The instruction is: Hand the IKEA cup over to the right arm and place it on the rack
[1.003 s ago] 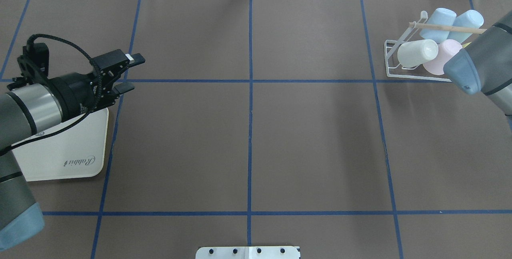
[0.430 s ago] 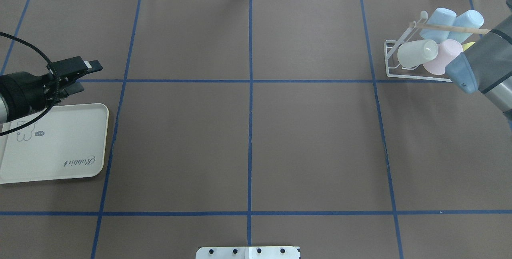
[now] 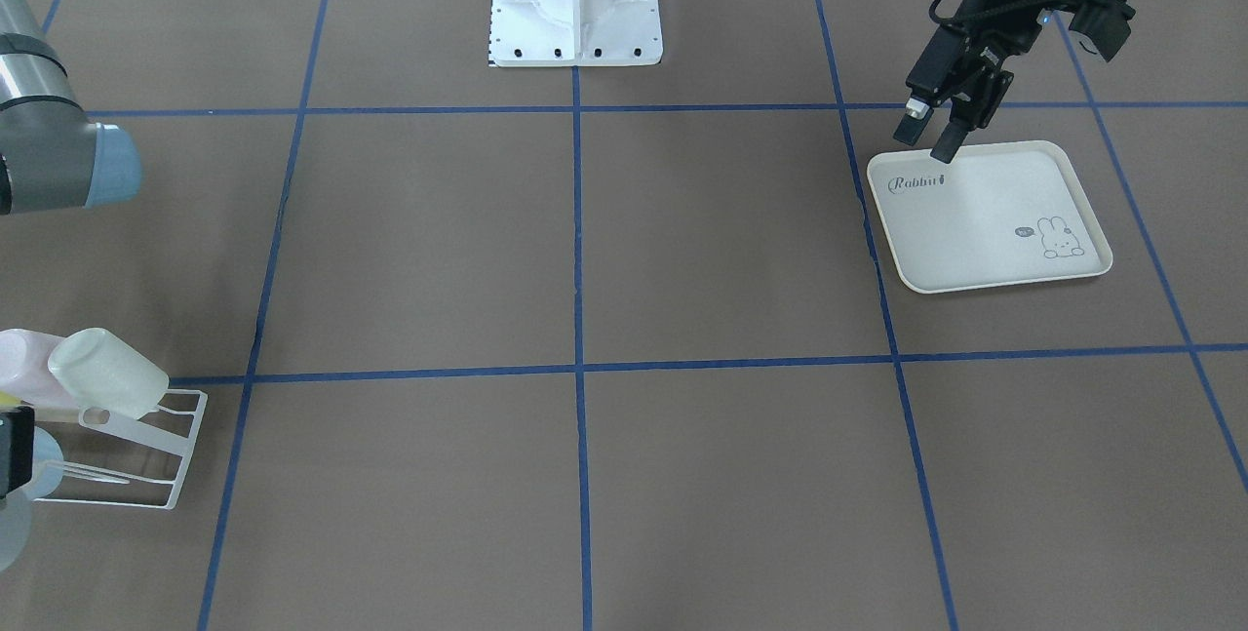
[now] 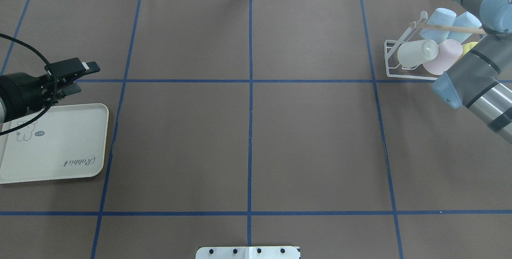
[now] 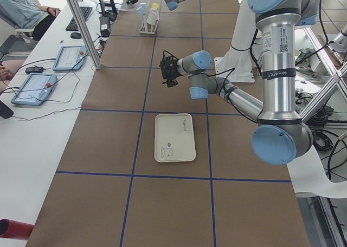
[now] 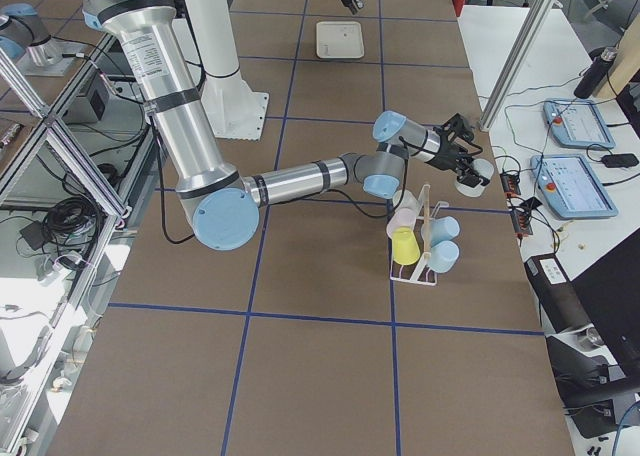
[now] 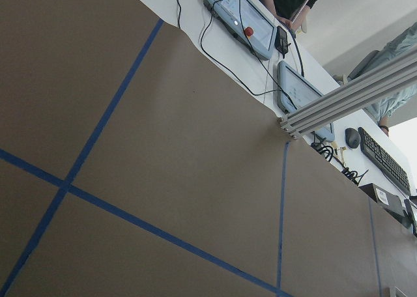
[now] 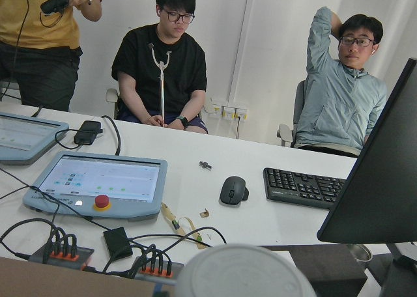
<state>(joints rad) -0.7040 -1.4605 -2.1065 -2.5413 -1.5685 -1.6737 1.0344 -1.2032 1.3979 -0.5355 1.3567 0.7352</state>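
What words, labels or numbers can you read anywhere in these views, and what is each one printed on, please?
"Rabbit": printed script on the cream tray, near one corner.
Small bubble beside the tray's rabbit drawing: too small to read.
Vertical label on the left arm: too blurred to read.
Touch-panel screens on the white desk: too small to read.

Bright, even light covered the brown paper-covered table [image 4: 312,131]; shadows were faint; the pale plastic cup [image 8: 244,271] was blurred.
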